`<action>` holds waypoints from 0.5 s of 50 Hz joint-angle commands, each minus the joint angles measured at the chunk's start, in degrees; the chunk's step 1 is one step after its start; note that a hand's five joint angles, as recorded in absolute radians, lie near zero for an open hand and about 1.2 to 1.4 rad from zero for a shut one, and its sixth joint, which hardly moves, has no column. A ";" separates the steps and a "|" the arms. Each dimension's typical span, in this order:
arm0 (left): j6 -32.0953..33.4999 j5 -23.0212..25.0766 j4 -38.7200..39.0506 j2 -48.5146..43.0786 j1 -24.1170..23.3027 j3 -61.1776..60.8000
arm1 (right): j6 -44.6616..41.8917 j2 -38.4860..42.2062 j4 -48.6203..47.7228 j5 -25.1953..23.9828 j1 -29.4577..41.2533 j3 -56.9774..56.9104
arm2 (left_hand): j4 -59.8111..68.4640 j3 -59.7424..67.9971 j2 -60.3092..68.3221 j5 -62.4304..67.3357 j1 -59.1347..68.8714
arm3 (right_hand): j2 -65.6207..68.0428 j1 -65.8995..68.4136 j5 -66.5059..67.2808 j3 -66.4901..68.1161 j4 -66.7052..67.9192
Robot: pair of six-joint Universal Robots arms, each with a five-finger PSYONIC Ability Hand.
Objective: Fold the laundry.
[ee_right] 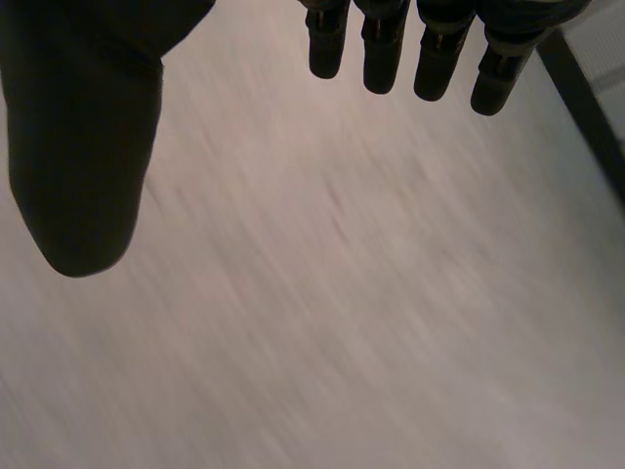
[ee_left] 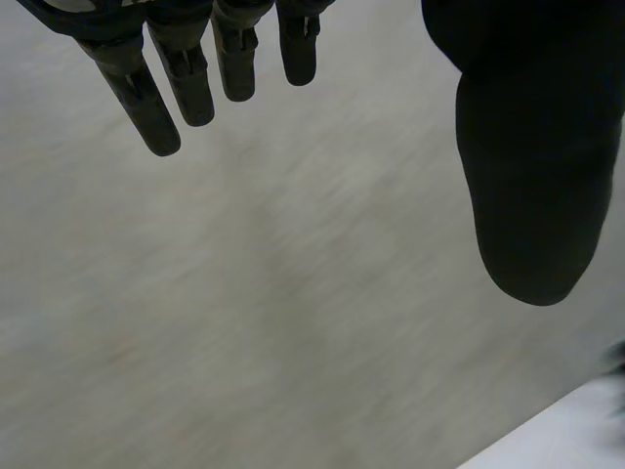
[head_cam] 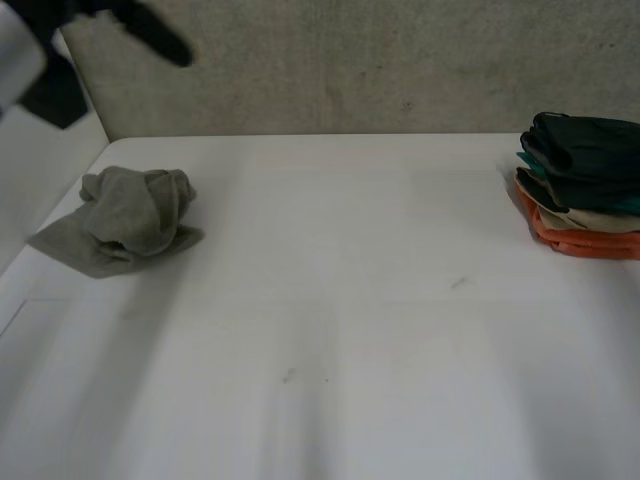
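A crumpled grey-green cloth (head_cam: pixel 128 217) lies in a heap at the far left of the white table (head_cam: pixel 350 300). My left hand (head_cam: pixel 150 35) is raised high near the head camera, well above and in front of the cloth. In the left wrist view my left hand (ee_left: pixel 527 147) has straight fingers and its thumb held apart, with nothing between them. My right hand (ee_right: pixel 83 147) is likewise spread in the right wrist view, fingers (ee_right: pixel 381 49) straight, thumb wide, holding nothing.
A stack of folded clothes (head_cam: pixel 583 187) stands at the far right of the table, dark green on top, then teal, beige and orange below. A grey wall (head_cam: pixel 350 60) runs along the back edge. A white panel (head_cam: pixel 40 170) borders the left side.
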 commanded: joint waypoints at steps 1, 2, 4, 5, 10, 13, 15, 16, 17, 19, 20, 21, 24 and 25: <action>15.25 -2.51 -5.84 -9.41 11.13 1.51 | 12.53 -4.10 1.54 -10.71 13.30 13.76 | -1.95 -1.69 -1.13 -2.85 0.96 | -1.97 -2.88 -2.77 -1.85 -2.10; 16.76 -2.33 -5.48 -10.66 12.01 1.16 | 12.09 -3.92 3.13 -10.89 14.54 14.82 | -1.95 -1.69 -1.13 -2.85 0.96 | -1.97 -2.88 -2.77 -1.85 -2.10; 20.63 -1.19 -3.73 -15.13 13.95 -0.07 | 10.07 -2.35 8.67 -10.46 18.23 17.03 | -1.95 -1.69 -1.13 -2.85 0.96 | -1.97 -2.88 -2.77 -1.85 -2.10; 21.78 -0.58 -2.85 -16.89 14.48 -0.51 | 9.19 -1.64 10.25 -10.11 19.47 17.55 | -1.95 -1.69 -1.13 -2.85 0.96 | -1.97 -2.88 -2.77 -1.85 -2.10; 26.62 4.69 6.02 -28.23 16.77 -0.69 | 1.73 3.80 18.17 -5.89 24.48 19.40 | -1.95 -1.69 -1.13 -2.85 0.96 | -1.97 -2.88 -2.77 -1.85 -2.10; 28.64 7.69 13.84 -36.05 17.99 0.88 | -2.85 7.76 19.15 -2.64 26.51 20.19 | -1.95 -1.69 -1.13 -2.85 0.96 | -1.97 -2.88 -2.77 -1.85 -2.10; 29.70 8.31 19.11 -41.67 18.52 3.69 | -4.96 10.13 18.36 -0.62 26.86 20.54 | -1.95 -1.69 -1.13 -2.85 0.96 | -1.97 -2.88 -2.77 -1.85 -2.10; 29.79 8.13 20.43 -43.61 18.70 4.83 | -5.05 10.66 18.18 -0.18 26.95 20.63 | -1.95 -1.69 -1.13 -2.85 0.96 | -1.97 -2.88 -2.77 -1.85 -2.10; 29.79 8.13 21.32 -45.28 18.88 5.98 | -4.97 11.28 17.92 0.18 26.95 20.72 | -1.95 -1.69 -1.13 -2.85 0.96 | -1.97 -2.88 -2.77 -1.85 -2.10; 29.79 8.22 22.12 -50.12 19.23 9.49 | -5.06 12.16 17.22 0.27 26.86 20.99 | -1.95 -1.69 -1.13 -2.85 0.96 | -1.97 -2.88 -2.77 -1.85 -2.10; 29.79 8.31 22.12 -51.52 19.23 10.81 | -4.79 12.42 16.95 0.35 26.86 21.07 | -1.95 -1.69 -1.13 -2.85 0.96 | -1.97 -2.88 -2.77 -1.85 -2.10; 30.14 8.48 21.94 -54.50 19.32 13.26 | -4.79 12.60 16.69 0.36 26.77 21.16 | 0.71 0.97 1.54 -0.18 3.63 | -1.97 -2.88 -2.77 -1.85 -2.10; 30.58 8.31 21.42 -57.77 19.40 16.52 | -5.06 12.87 16.07 0.44 26.33 21.51 | 25.73 25.99 26.55 24.83 28.65 | -1.97 -2.88 -2.77 -1.85 -2.10; 31.19 7.70 20.98 -58.21 19.49 17.75 | -5.14 12.87 15.90 0.62 25.98 21.51 | 57.65 57.91 58.47 56.76 60.57 | -1.97 -2.88 -2.77 -1.85 -2.10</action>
